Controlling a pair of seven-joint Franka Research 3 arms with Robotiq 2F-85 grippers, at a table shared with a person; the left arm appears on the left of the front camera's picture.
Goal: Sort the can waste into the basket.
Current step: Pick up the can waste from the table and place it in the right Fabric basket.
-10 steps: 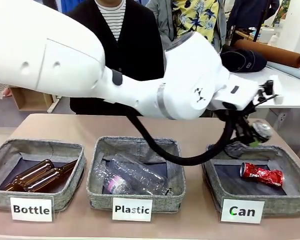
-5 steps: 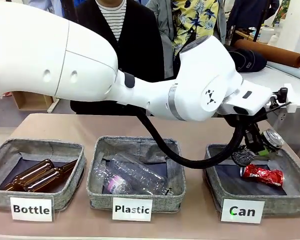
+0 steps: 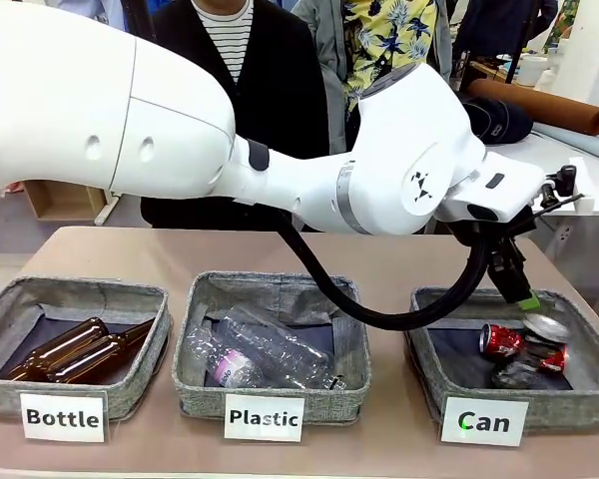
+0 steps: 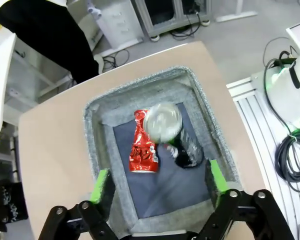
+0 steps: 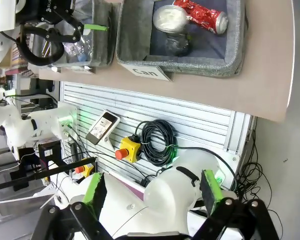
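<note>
Above the basket [image 4: 200, 95], your left gripper [image 4: 160, 182] gapes wide; the dark can [image 4: 172, 132] may roll against the red can [image 4: 142, 145].

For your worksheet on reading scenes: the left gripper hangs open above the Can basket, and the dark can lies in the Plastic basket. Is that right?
Not quite. The left gripper does hang open above the Can basket, but the left wrist view shows the dark can in that same basket, beside the red can.

Grey square basket [image 3: 589, 321]: coarse woven cloth, matt dark lining. Inside basket: crushed red metal can [image 4: 143, 145], glossy, creased; dark metal can [image 4: 176, 140], shiny silver top. Under basket: counter [image 4: 55, 150], smooth matt tan.
</note>
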